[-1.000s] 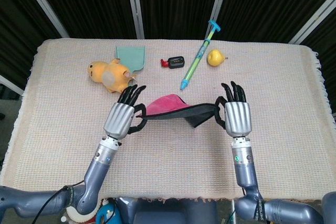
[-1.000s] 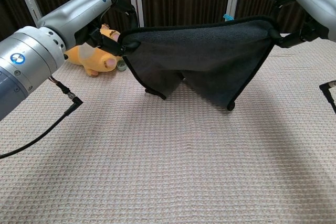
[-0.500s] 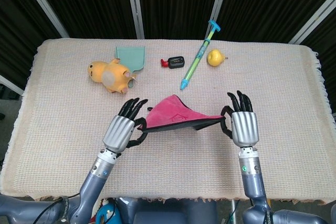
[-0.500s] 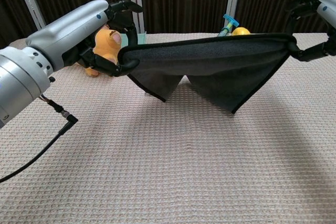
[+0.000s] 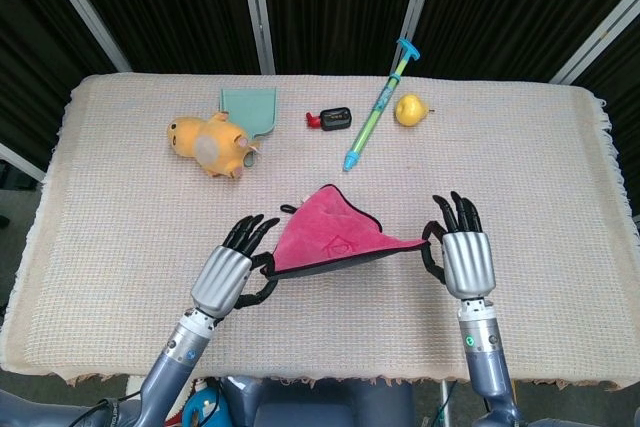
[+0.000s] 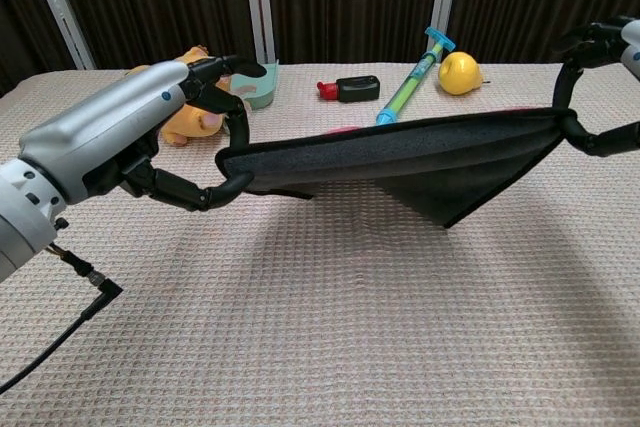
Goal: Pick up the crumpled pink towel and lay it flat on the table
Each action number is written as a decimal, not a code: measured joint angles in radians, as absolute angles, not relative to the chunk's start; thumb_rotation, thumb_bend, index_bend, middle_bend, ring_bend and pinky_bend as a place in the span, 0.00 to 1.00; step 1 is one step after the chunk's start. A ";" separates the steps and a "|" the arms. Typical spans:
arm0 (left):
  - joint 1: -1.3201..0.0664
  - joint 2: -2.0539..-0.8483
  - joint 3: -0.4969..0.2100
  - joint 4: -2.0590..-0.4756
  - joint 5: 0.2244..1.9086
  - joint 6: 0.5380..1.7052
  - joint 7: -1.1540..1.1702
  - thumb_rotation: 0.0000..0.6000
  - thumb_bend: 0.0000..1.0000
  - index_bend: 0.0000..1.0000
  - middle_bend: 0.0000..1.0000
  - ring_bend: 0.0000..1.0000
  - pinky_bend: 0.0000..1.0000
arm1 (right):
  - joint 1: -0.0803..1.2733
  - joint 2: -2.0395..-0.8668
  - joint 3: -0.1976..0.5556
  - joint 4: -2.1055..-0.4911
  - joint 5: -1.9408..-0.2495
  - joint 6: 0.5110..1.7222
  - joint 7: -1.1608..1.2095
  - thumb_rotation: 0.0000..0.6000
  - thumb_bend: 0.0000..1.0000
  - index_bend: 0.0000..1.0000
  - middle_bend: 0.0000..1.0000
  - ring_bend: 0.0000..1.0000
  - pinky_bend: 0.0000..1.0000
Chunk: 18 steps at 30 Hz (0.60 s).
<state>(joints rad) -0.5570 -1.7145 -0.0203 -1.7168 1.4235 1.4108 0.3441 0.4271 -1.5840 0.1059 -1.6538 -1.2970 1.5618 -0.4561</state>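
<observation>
The pink towel [image 5: 330, 239] with a dark underside [image 6: 400, 152] is stretched between both hands above the table. My left hand [image 5: 228, 272] pinches its left corner; in the chest view this hand [image 6: 150, 142] grips the hem at the left. My right hand [image 5: 461, 255] pinches the right corner, and only its fingers [image 6: 590, 97] show at the chest view's right edge. The near hem is taut. The far part slopes down toward the table, pink side up.
At the back of the beige cloth-covered table [image 5: 560, 177] lie a yellow plush toy [image 5: 210, 143], a teal scoop [image 5: 249, 107], a small red and black device [image 5: 331, 119], a long syringe-shaped toy [image 5: 380, 105] and a yellow pear [image 5: 409, 109].
Both hands have drawn back toward the table's near edge and lowered, carrying the towel. It has swung from hanging dark side out to lying nearly level, pink side up.
</observation>
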 measured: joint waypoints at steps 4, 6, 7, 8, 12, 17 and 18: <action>-0.545 -1.718 -0.013 -1.710 1.439 1.408 0.334 1.00 0.48 0.63 0.07 0.00 0.07 | 0.415 -1.597 0.091 -1.647 -1.318 1.559 -0.459 1.00 0.55 0.58 0.18 0.08 0.10; -0.539 -1.721 -0.010 -1.710 1.444 1.405 0.327 1.00 0.48 0.63 0.07 0.00 0.07 | 0.409 -1.605 0.082 -1.644 -1.328 1.557 -0.460 1.00 0.55 0.58 0.18 0.08 0.10; -0.537 -1.722 -0.009 -1.710 1.446 1.404 0.325 1.00 0.48 0.63 0.07 0.00 0.07 | 0.405 -1.609 0.077 -1.643 -1.334 1.557 -0.460 1.00 0.55 0.58 0.18 0.08 0.10; -0.535 -1.723 -0.007 -1.710 1.448 1.402 0.323 1.00 0.48 0.63 0.07 0.00 0.07 | 0.402 -1.612 0.074 -1.643 -1.339 1.557 -0.461 1.00 0.55 0.58 0.18 0.08 0.10; -0.523 -1.730 0.005 -1.709 1.462 1.397 0.319 1.00 0.48 0.63 0.07 0.00 0.07 | 0.394 -1.624 0.064 -1.644 -1.361 1.558 -0.470 1.00 0.55 0.58 0.18 0.08 0.10; -0.508 -1.739 0.017 -1.704 1.477 1.390 0.312 1.00 0.48 0.63 0.07 0.00 0.07 | 0.386 -1.631 0.067 -1.654 -1.376 1.553 -0.490 1.00 0.55 0.58 0.18 0.08 0.10; -0.505 -1.741 0.018 -1.704 1.479 1.389 0.311 1.00 0.48 0.63 0.07 0.00 0.07 | 0.386 -1.631 0.070 -1.657 -1.378 1.552 -0.494 1.00 0.55 0.58 0.18 0.08 0.10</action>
<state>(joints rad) -0.5055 -1.7407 0.0182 -1.7037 1.4793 1.3892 0.3110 0.3861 -1.6313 0.0701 -1.6573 -1.3781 1.5521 -0.4936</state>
